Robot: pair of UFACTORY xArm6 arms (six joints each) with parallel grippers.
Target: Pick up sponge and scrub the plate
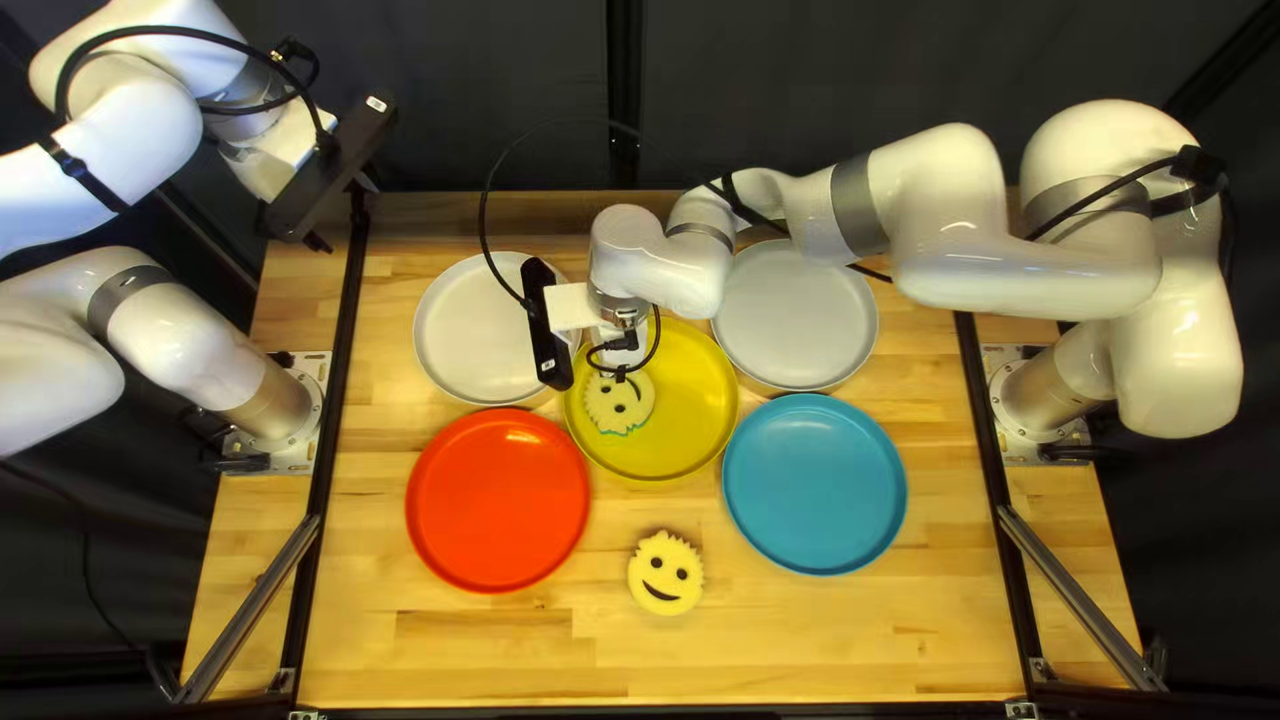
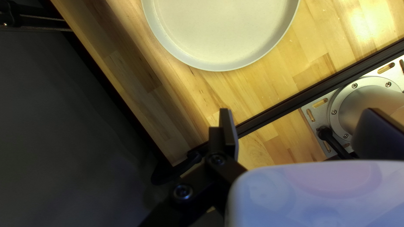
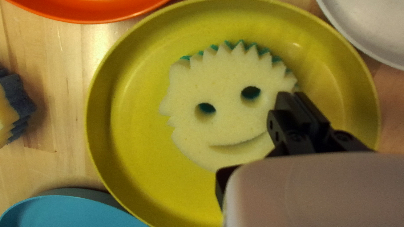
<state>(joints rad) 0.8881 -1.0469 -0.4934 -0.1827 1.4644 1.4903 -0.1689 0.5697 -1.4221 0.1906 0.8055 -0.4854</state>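
You've got one light wooden table (image 1: 827, 640) under everything, and two white robot arms over it: the left arm (image 1: 200, 354) lifted up at the table's far left corner, the right arm (image 1: 1014, 247) stretching across towards the middle. Now your plates, five round ones! Two are pale, an off-white one (image 1: 460, 340) at the left of the far row and a light grey one (image 1: 807, 320) at the right, each partly hidden behind the right arm. Between them and a touch nearer sits one yellow plate (image 1: 687, 414), then one red plate (image 1: 498, 500) and one blue plate (image 1: 814, 483) nearer still. Two grippers: your left gripper (image 1: 342, 211) is spread wide with nothing between its fingers, and your right gripper (image 1: 620, 378) has its two fingers closed up together, gripping nothing, right at the edge of the sponge on the yellow plate; you can't tell if they touch it. And the sponges, two, both smiling with spiky tops: your pale cream foam sponge with a green underside (image 3: 227, 126) lies flat inside the yellow plate, and the yellow foam sponge with a dark blue underside (image 1: 666, 574) is on the wood between the red and blue plates, nearer you
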